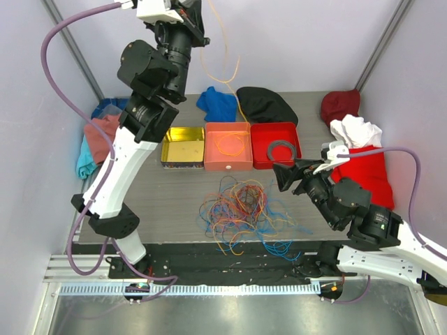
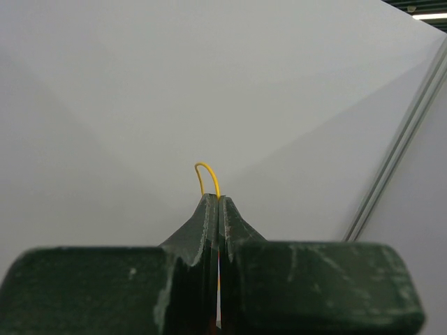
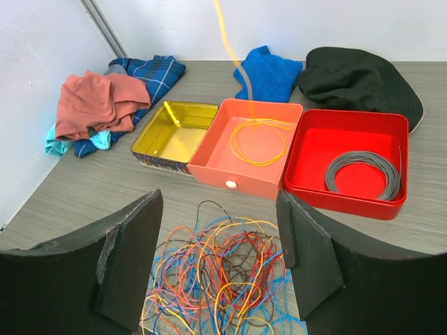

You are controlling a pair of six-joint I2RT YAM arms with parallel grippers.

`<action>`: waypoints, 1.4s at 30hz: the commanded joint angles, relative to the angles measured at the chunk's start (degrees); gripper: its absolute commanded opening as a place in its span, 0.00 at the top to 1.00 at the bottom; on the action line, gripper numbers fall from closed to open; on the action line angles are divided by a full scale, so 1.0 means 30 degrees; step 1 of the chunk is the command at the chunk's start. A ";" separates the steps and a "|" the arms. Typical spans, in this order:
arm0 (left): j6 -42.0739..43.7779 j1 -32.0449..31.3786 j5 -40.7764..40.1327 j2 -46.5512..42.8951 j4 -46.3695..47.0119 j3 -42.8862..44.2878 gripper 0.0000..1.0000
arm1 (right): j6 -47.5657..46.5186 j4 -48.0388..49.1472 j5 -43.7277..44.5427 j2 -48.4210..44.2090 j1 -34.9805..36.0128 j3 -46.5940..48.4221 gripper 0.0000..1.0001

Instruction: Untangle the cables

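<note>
A tangle of cables (image 1: 241,206) in orange, yellow, blue, red and dark colours lies on the grey table near its front edge. The same tangle of cables (image 3: 223,279) shows below my right gripper (image 3: 218,202), which hovers open just right of the heap (image 1: 283,176). My left gripper (image 2: 218,197) is raised high at the back and shut on one yellow cable (image 2: 207,167). That strand (image 1: 204,66) hangs down in a loop. Its lower end lies coiled in the orange tray (image 3: 258,143).
Three containers stand in a row behind the heap: a yellow tin (image 1: 183,162), an orange tray (image 1: 228,166) and a red tray (image 1: 276,165) holding a grey coiled ring (image 1: 282,149). Cloths lie around: blue (image 1: 216,103), black (image 1: 265,105), dark red (image 1: 340,105), white (image 1: 356,130), a pile at left (image 1: 98,136).
</note>
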 commanded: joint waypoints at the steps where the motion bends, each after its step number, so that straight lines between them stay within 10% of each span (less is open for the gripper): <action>1: -0.0382 0.0102 0.0232 0.0171 0.0853 -0.0250 1.00 | -0.0040 0.0345 0.0494 0.0002 0.0066 -0.0244 0.26; 29: -0.4893 0.2007 -0.0617 -0.3433 0.3022 -1.6241 1.00 | 0.0340 -0.0153 0.0963 -0.0614 0.0066 -0.1739 0.26; 42: -0.5685 0.2417 -0.0149 -0.1531 0.0651 -1.7538 1.00 | 0.0722 -0.0358 0.0992 -0.0380 0.0037 -0.2032 0.25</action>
